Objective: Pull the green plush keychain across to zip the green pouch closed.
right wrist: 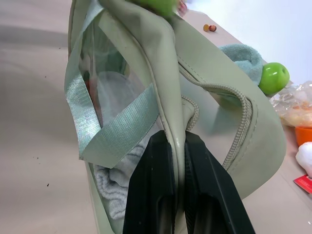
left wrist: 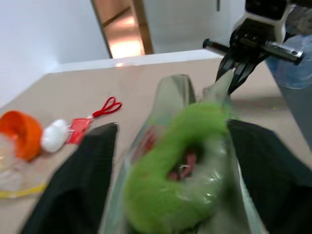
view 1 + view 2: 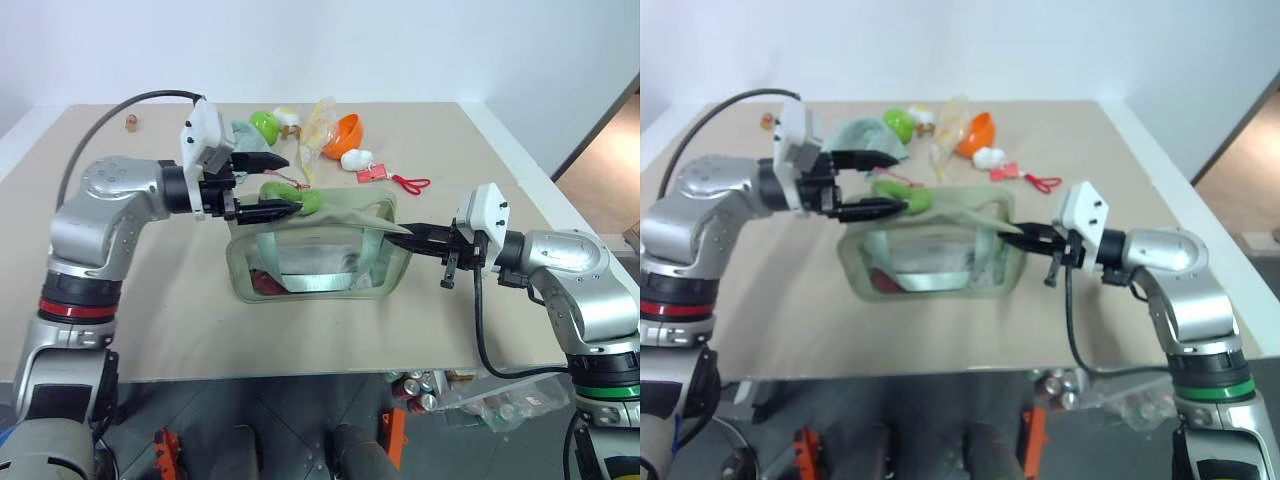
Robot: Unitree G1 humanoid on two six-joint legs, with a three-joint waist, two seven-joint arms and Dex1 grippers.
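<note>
Risk is concentrated at the left gripper (image 3: 262,186), whose fingers are spread wide on either side of the green plush keychain (image 3: 300,201) with nothing gripped; in the left wrist view the fuzzy ball sits between the two dark pads, apart from both. If the fingers are closed off-centre, only loose fluff may be caught and the plush could slip free once the pull begins, leaving the zipper unmoved. The reddish link could also be missed, so that the ball is merely squashed.

The green pouch (image 3: 318,262) stands on the table (image 3: 180,320), the keychain resting on its top edge toward ten o'clock of the bag. The right gripper (image 3: 418,236) is clamped shut on a fold of the pouch's fabric at the three o'clock end. Should that pinch be shallow, the fabric might be dragged out when the pull is made, and the whole bag would then slide or tip instead of being zipped. A toy egg (image 3: 265,124) and an orange cup (image 3: 347,131), at twelve o'clock of the pouch, lie apart from it.
</note>
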